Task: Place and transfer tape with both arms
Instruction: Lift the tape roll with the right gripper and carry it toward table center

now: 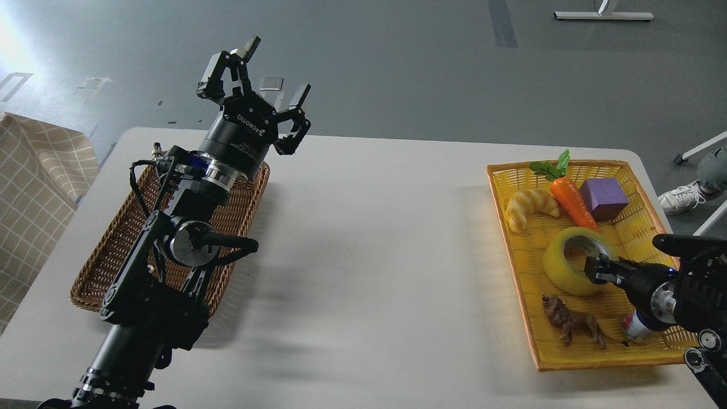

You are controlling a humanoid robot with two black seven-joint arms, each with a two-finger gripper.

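Head view: one tape [571, 262] at the right gripper [597, 267], grip unclear; left gripper [272, 71] spread wide.

Non-task items, located relative to each claw.

1. Surface [363, 238]: white, rounded corners, carrying both baskets.
2. Brown wicker basket [113, 250]: at the surface's left end, below and behind the left claw [255, 74].
3. Yellow woven tray [630, 227]: at the surface's right end, under the right claw [596, 270].
4. Croissant [528, 207]: in the tray, up and left of the right claw.
5. Carrot with green leaves [571, 199]: directly beyond the right claw, beside the croissant.
6. Purple block [603, 197]: just right of the carrot.
7. Brown animal figurine [571, 321]: near side of the right claw, lower left.
8. Small can [633, 328]: below the right claw, partly hidden.
9. Checked cloth [34, 187]: far left of the left claw.
10. White sneaker [684, 196]: on the floor, beyond the right claw.
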